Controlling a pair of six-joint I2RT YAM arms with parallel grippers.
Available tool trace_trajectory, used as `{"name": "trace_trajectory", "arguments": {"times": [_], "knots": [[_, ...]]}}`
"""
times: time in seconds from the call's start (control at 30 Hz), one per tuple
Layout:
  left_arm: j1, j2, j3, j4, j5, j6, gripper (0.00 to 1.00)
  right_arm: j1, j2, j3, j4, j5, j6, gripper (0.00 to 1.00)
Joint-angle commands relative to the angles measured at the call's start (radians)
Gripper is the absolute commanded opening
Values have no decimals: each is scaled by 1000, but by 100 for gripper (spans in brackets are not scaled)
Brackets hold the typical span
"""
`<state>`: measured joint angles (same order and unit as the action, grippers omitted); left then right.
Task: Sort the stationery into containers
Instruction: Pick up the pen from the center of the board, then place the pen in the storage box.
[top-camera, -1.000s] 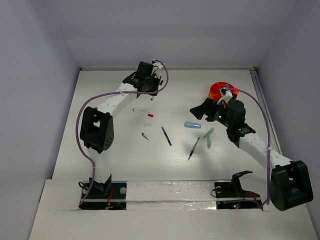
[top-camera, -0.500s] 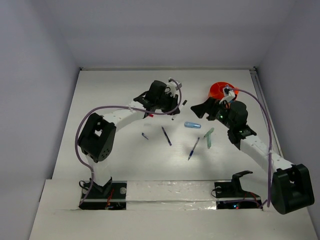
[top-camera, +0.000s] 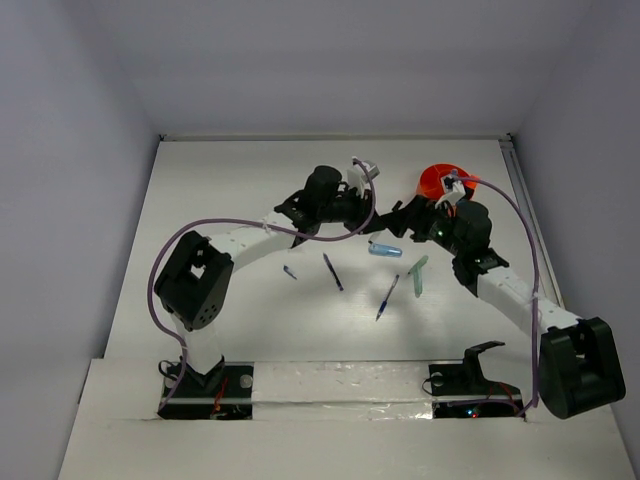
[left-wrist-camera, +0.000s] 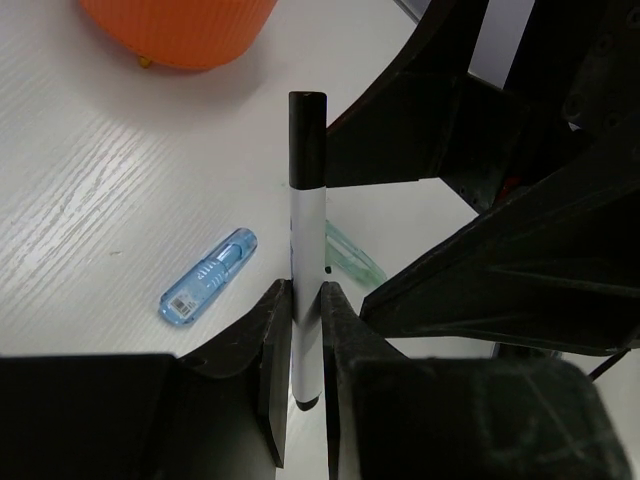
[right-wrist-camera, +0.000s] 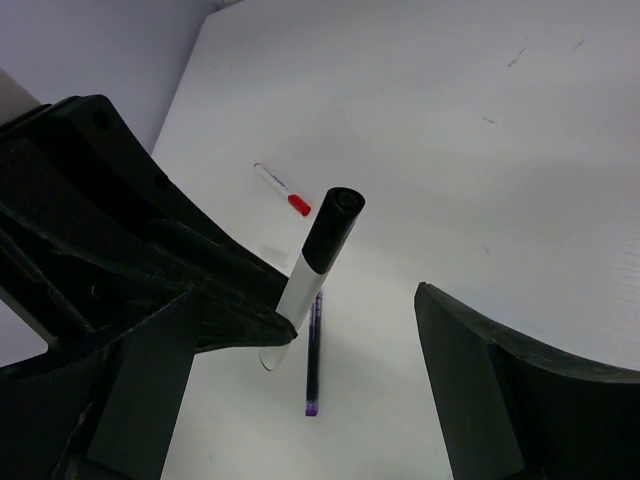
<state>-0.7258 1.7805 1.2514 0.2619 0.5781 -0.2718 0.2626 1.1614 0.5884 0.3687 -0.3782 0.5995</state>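
- The orange cup stands at the far right of the counter; what is inside it cannot be made out.
- The left fingers pinch a black-capped white marker near the cup, its cap sticking out past the fingertips.
- The right fingers are spread wide and empty, facing that marker, with their wrist just in front of the cup.
- Nearby on the counter lie a light-blue piece and a pale green piece, apart from each other.
- Further out lie a blue pen, a dark purple pen and a red-tipped white marker.
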Motion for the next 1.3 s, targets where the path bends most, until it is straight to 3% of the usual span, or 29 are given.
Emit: {"name": "trace_trajectory", "arguments": {"times": [0.0, 0.23, 0.67, 0.9, 0.93, 1.07, 1.1, 1.13, 1.27], "knots": [[-17, -52, 2, 85, 77, -20, 0, 6, -22, -9, 64, 8, 2, 91], [-35, -59, -30, 118, 101, -30, 0, 6, -49, -30, 72, 61, 13, 75], [-44, -76, -87, 232, 144, -81, 0, 6, -82, -50, 79, 104, 20, 70], [-44, -59, -63, 232, 126, -84, 0, 6, -39, -33, 75, 53, 16, 59], [-44, -56, -61, 235, 123, -86, 0, 6, -37, -30, 76, 50, 14, 49], [-54, -38, -44, 229, 129, -83, 0, 6, -55, -38, 73, 68, 13, 25], [-63, -33, -44, 218, 126, -80, 2, 6, -60, -41, 73, 74, 11, 21], [-63, -32, -44, 214, 117, -76, 12, 6, -69, -42, 72, 87, 8, 14], [-72, -61, -85, 209, 62, -57, 37, 6, -95, -42, 39, 140, 2, 6]]}}
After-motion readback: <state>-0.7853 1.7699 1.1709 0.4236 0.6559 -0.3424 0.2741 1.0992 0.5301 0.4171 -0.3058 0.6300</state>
